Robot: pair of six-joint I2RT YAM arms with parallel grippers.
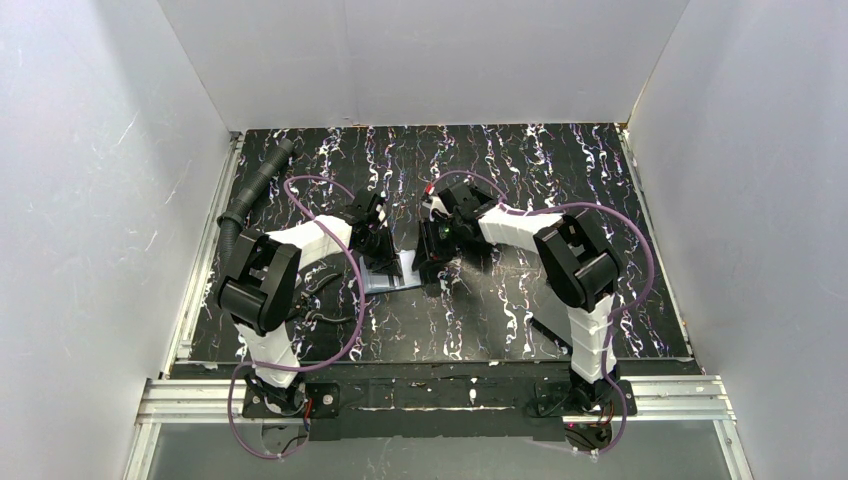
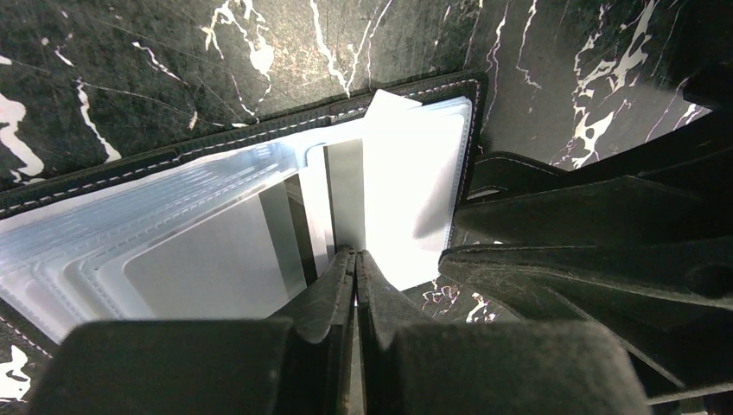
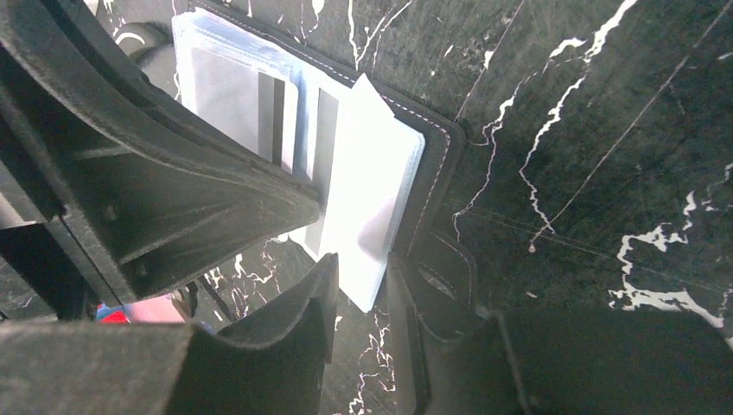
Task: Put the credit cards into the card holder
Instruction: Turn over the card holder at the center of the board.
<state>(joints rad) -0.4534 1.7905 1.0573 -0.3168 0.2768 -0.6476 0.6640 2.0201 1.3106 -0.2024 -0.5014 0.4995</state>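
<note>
The card holder (image 1: 398, 270) lies open on the marbled table between the two arms, with a black stitched rim and pale clear sleeves. In the left wrist view the holder (image 2: 216, 251) fills the middle. My left gripper (image 2: 354, 255) is shut, its tips against a thin grey strip that lies flat in the sleeves. In the right wrist view the same strip (image 3: 323, 138) meets the left fingers (image 3: 216, 199). My right gripper (image 3: 367, 298) is open, its jaws either side of the corner of the white right-hand sleeve (image 3: 372, 199), beside the snap tab (image 3: 442, 285).
A black corrugated hose (image 1: 255, 190) lies at the table's far left. White walls close in three sides. Purple cables loop over both arms. A small red and blue thing (image 3: 143, 309) shows under the left arm.
</note>
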